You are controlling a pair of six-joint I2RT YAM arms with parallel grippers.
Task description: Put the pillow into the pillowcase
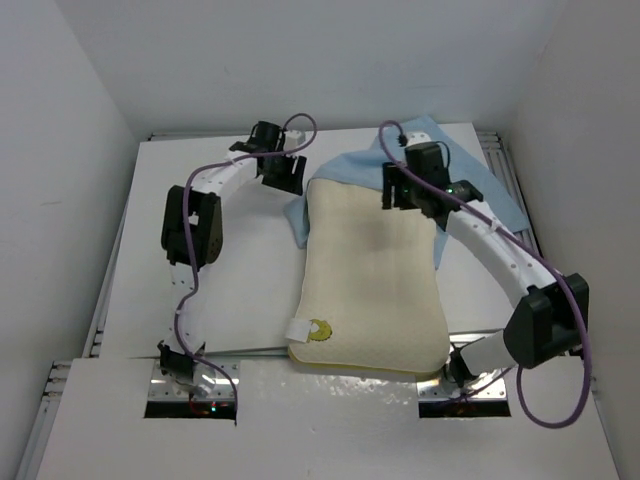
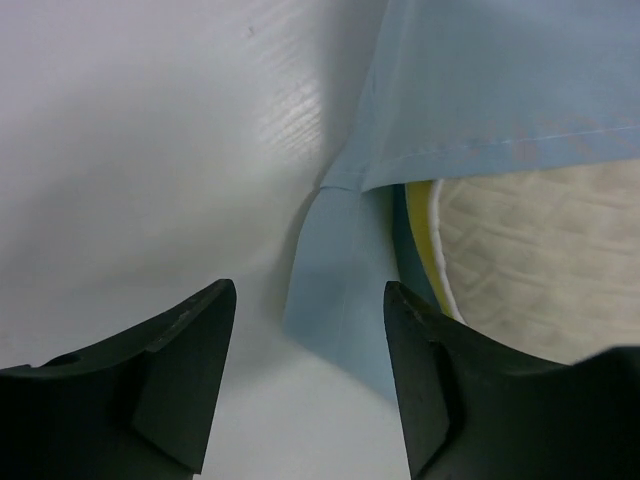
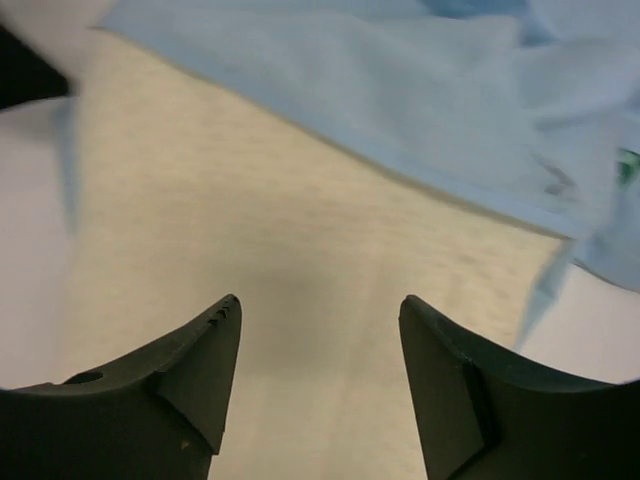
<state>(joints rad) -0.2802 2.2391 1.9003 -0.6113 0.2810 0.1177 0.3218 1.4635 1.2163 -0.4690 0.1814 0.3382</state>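
- Seeing only the pillow's [image 1: 372, 280] far end inside the pillowcase [image 1: 487, 190]; most is yet to go in.
- My left gripper [image 1: 287, 175] and right gripper [image 1: 403, 192] both gape empty.

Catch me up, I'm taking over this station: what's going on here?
Two robot arms are fitting a cream pillow into a light blue pillowcase on the table. Only the pillow's far end is under the case's edge; most of it lies outside. Both grippers are open and hold nothing: the left gripper hangs by the case's left corner, the right gripper over the pillow's far end.
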